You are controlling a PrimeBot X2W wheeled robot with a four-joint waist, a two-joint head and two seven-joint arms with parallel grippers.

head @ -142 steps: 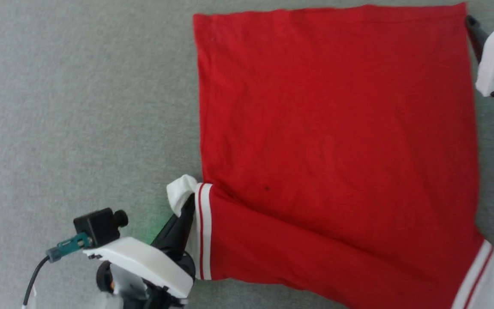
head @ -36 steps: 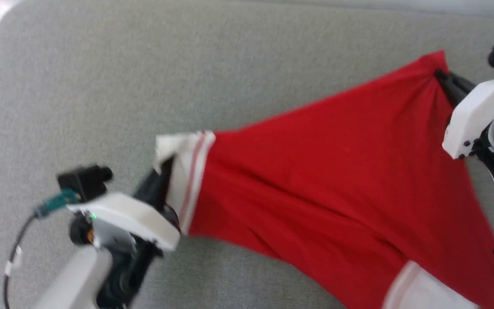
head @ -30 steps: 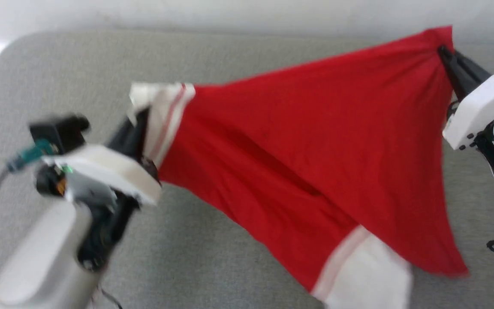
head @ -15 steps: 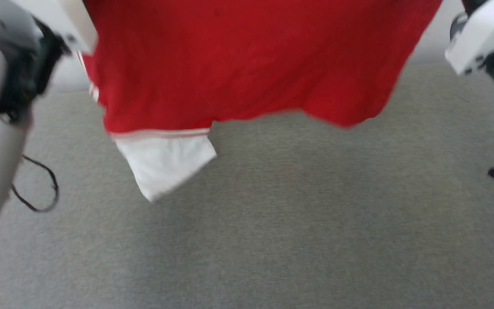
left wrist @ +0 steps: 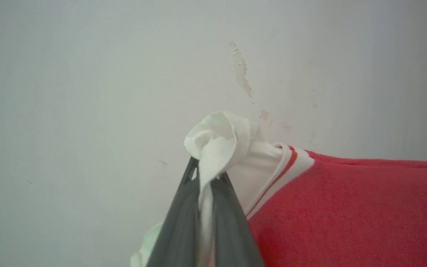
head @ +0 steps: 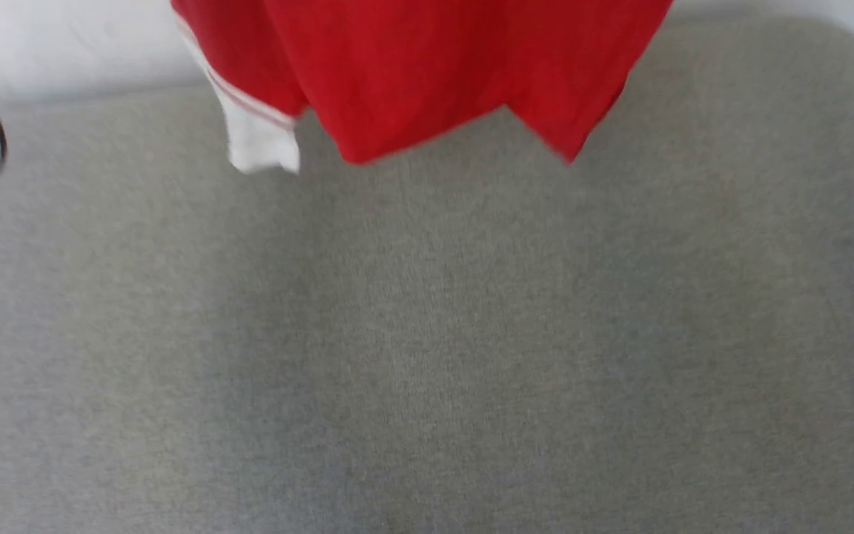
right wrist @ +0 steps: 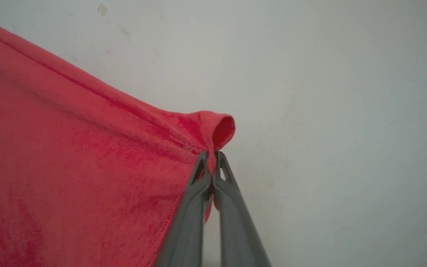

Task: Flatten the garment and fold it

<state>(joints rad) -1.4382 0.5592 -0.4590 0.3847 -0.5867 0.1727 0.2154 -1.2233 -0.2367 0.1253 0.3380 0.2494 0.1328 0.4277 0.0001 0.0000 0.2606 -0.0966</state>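
Lifted higher now, the garment (head: 427, 67) hangs pinched by left fingers (left wrist: 178, 222) and right fingers (right wrist: 188, 215).

Bare indoor room: grey cloth-covered table (head: 427, 334), chipped white wall (left wrist: 87, 92).

The garment (head: 427, 67) hangs above the table's (head: 427, 334) far edge, sleeve (head: 260, 144) at its left, wall (head: 64, 44) behind.

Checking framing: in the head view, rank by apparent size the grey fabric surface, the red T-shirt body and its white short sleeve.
Grey fabric surface
Red T-shirt body, cropped at the top edge
White short sleeve, clearly smallest
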